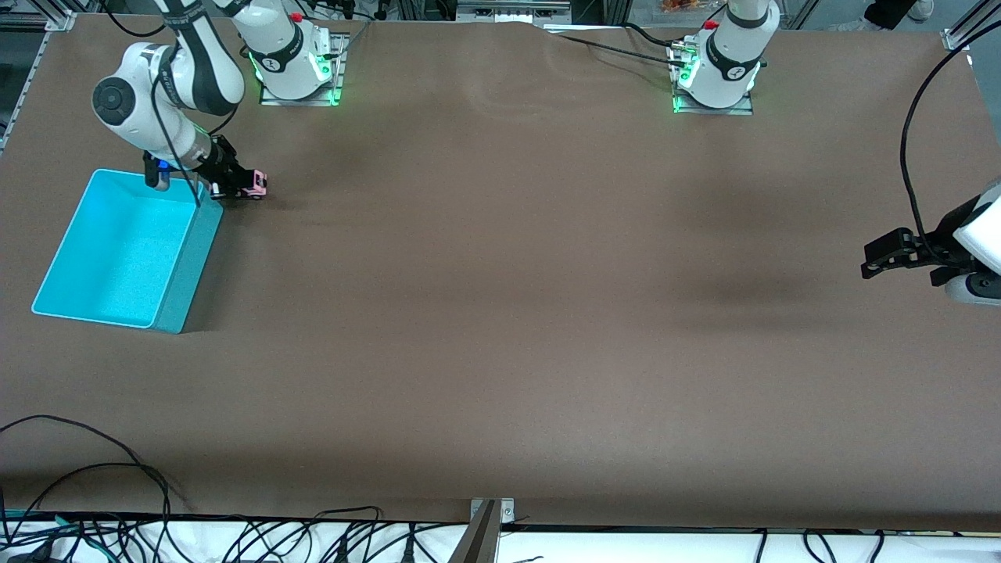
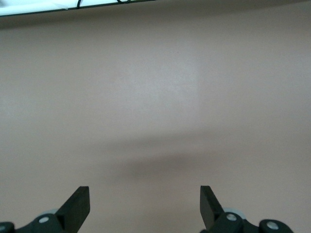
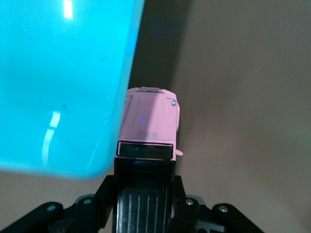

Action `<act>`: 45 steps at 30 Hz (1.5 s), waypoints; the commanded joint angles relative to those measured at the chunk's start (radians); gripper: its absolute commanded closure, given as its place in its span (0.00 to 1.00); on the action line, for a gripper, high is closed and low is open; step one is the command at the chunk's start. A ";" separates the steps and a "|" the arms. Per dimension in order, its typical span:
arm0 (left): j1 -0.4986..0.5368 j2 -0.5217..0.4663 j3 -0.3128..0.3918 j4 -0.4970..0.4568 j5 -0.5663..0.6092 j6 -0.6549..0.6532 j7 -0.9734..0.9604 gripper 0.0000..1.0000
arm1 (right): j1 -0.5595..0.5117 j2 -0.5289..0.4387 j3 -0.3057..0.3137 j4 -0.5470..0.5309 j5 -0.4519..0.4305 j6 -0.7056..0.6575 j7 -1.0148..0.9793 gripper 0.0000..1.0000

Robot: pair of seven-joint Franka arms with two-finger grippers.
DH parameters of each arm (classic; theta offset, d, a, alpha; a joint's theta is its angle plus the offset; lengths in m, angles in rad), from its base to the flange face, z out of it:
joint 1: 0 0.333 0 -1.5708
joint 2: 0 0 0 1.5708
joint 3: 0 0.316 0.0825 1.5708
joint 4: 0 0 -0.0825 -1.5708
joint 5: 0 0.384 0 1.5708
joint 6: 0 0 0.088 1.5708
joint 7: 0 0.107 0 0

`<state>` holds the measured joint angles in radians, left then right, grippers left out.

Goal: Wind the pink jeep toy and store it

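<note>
My right gripper (image 1: 235, 186) clamps the pink jeep toy (image 1: 254, 184) beside the turquoise bin (image 1: 191, 258); it may slip, while my left gripper (image 1: 880, 259) waits, fingers apart.

Pink jeep toy (image 3: 149, 121) rear hidden between right end effector (image 3: 145, 194) fingers.

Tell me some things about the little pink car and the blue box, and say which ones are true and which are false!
1. The right gripper has its jaws shut on the pink jeep toy. True.
2. The jeep is inside the turquoise bin. False: it is outside, right beside the bin's wall.
3. The bin has nothing in it. True.
4. The left gripper holds a toy too. False: its jaws are open and hold nothing, over bare table.
5. The bin sits at the left arm's end of the table. False: it is at the right arm's end.
</note>
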<state>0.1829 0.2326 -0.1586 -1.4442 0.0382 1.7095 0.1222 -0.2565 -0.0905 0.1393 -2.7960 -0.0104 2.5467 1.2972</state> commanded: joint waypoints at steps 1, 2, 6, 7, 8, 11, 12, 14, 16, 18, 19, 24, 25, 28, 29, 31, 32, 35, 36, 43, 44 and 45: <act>0.007 -0.021 -0.001 -0.022 -0.011 -0.002 0.013 0.00 | -0.001 -0.045 0.045 0.021 -0.023 -0.078 0.053 1.00; 0.007 -0.021 -0.001 -0.022 -0.011 -0.002 0.013 0.00 | -0.001 -0.046 0.055 0.035 -0.023 -0.100 0.056 1.00; 0.007 -0.021 -0.001 -0.022 -0.011 -0.002 0.013 0.00 | -0.001 -0.045 0.094 0.116 -0.016 -0.209 0.059 1.00; 0.007 -0.021 -0.001 -0.022 -0.011 -0.002 0.013 0.00 | -0.001 -0.045 0.094 0.136 -0.014 -0.226 0.059 1.00; 0.007 -0.021 -0.001 -0.022 -0.011 -0.002 0.013 0.00 | -0.001 -0.045 0.094 0.153 -0.011 -0.238 0.059 1.00; 0.007 -0.021 -0.001 -0.022 -0.011 -0.002 0.013 0.00 | 0.000 -0.045 0.097 0.190 -0.011 -0.264 0.057 1.00; 0.007 -0.021 -0.001 -0.022 -0.011 -0.002 0.013 0.00 | 0.000 -0.046 0.098 0.200 -0.011 -0.269 0.057 1.00; 0.007 -0.021 -0.001 -0.022 -0.011 -0.002 0.013 0.00 | 0.000 -0.046 0.115 0.223 -0.011 -0.272 0.060 1.00; 0.007 -0.021 -0.001 -0.022 -0.011 -0.002 0.013 0.00 | 0.002 -0.049 0.123 0.239 -0.013 -0.273 0.059 1.00; 0.007 -0.021 -0.001 -0.022 -0.011 -0.002 0.013 0.00 | 0.000 -0.055 0.123 0.257 -0.013 -0.275 0.048 1.00; 0.007 -0.021 -0.001 -0.022 -0.011 -0.002 0.013 0.00 | 0.000 -0.057 0.123 0.265 -0.014 -0.278 0.047 1.00; 0.007 -0.021 -0.001 -0.022 -0.011 -0.002 0.013 0.00 | 0.002 -0.057 0.123 0.279 -0.042 -0.304 -0.022 1.00; 0.007 -0.021 -0.001 -0.022 -0.011 -0.002 0.013 0.00 | 0.002 -0.057 0.123 0.282 -0.045 -0.318 -0.050 1.00; 0.007 -0.021 -0.001 -0.022 -0.011 -0.002 0.013 0.00 | 0.000 -0.057 0.121 0.293 -0.056 -0.354 -0.130 1.00; 0.007 -0.021 -0.001 -0.022 -0.011 -0.004 0.013 0.00 | 0.000 -0.057 0.120 0.297 -0.057 -0.365 -0.157 1.00; 0.007 -0.021 -0.001 -0.022 -0.011 -0.002 0.013 0.00 | 0.000 -0.057 0.117 0.306 -0.063 -0.388 -0.214 1.00; 0.007 -0.021 -0.001 -0.022 -0.011 -0.002 0.013 0.00 | -0.001 -0.057 0.111 0.309 -0.068 -0.393 -0.243 1.00; 0.007 -0.021 -0.001 -0.022 -0.011 -0.002 0.013 0.00 | -0.003 -0.048 0.056 0.332 -0.098 -0.395 -0.301 1.00; 0.007 -0.021 -0.001 -0.022 -0.011 -0.004 0.013 0.00 | -0.003 -0.046 0.034 0.342 -0.114 -0.398 -0.323 1.00; 0.007 -0.021 -0.001 -0.022 -0.011 -0.002 0.013 0.00 | -0.006 -0.023 -0.039 0.359 -0.226 -0.405 -0.466 1.00; 0.007 -0.021 -0.001 -0.022 -0.011 -0.002 0.013 0.00 | -0.004 -0.020 -0.052 0.365 -0.233 -0.405 -0.484 1.00; 0.007 -0.021 -0.001 -0.022 -0.011 -0.002 0.013 0.00 | -0.004 -0.014 -0.059 0.374 -0.238 -0.407 -0.508 1.00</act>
<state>0.1829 0.2326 -0.1586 -1.4443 0.0382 1.7095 0.1222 -0.2629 -0.1240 0.1220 -2.4621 -0.1956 2.1681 0.8781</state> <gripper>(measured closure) 0.000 0.485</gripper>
